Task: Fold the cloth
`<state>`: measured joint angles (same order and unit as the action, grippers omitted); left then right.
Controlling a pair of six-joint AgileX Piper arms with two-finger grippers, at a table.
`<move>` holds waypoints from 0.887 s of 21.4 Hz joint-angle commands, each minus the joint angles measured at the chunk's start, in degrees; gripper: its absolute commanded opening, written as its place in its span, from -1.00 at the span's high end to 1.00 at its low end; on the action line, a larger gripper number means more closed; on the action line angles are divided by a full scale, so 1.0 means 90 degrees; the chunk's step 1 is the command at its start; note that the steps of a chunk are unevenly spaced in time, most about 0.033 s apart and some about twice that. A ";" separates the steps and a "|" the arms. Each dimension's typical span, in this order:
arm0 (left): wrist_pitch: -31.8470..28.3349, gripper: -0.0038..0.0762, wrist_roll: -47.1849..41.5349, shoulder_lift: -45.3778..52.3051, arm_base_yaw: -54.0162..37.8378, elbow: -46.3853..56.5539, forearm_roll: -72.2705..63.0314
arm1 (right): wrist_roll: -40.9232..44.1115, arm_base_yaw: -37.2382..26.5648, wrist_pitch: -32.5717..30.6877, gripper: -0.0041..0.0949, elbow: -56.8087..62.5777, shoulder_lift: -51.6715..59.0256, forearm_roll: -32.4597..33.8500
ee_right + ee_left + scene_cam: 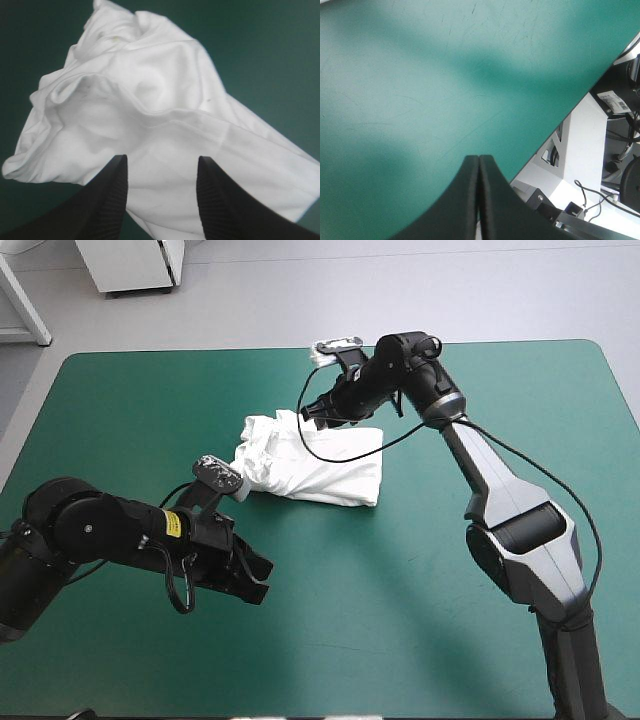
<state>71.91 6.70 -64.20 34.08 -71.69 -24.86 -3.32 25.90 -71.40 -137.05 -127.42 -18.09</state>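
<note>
The white T-shirt (310, 465) lies as a crumpled, partly folded bundle near the middle of the table, bunched at its left end and flatter toward the right. My right gripper (312, 412) hovers over the shirt's far edge, open; in the right wrist view the T-shirt (150, 100) spreads ahead of and under the right gripper (162, 160), with nothing between the black fingers. My left gripper (258, 580) is shut and holds nothing. It is held high over the teal-green cover in front of the shirt, apart from it. In its own view the left gripper (479, 159) has only cover ahead.
The teal-green cover (450, 620) stretches wide on every side of the shirt. In the left wrist view the table's edge (560, 125) runs slantwise a short way beyond the shut fingers.
</note>
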 commanded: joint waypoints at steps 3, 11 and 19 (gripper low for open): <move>-0.0172 0.96 0.0006 0.0118 0.0001 -0.0160 -0.0242 | 0.0259 -0.0565 -0.0030 0.06 0.0452 0.0818 -0.0016; -0.0157 0.96 0.0006 0.0118 0.0001 -0.0160 -0.0242 | -0.0249 -0.1320 0.0114 -0.07 0.2464 0.1392 -0.0734; -0.0273 0.96 0.0008 0.0118 0.0001 -0.0160 -0.0218 | -0.0505 -0.1308 0.0418 -0.15 0.2820 0.1071 -0.1118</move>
<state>71.91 6.70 -64.20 34.08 -71.69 -24.90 -6.68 14.22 -69.52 -110.60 -120.08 -25.03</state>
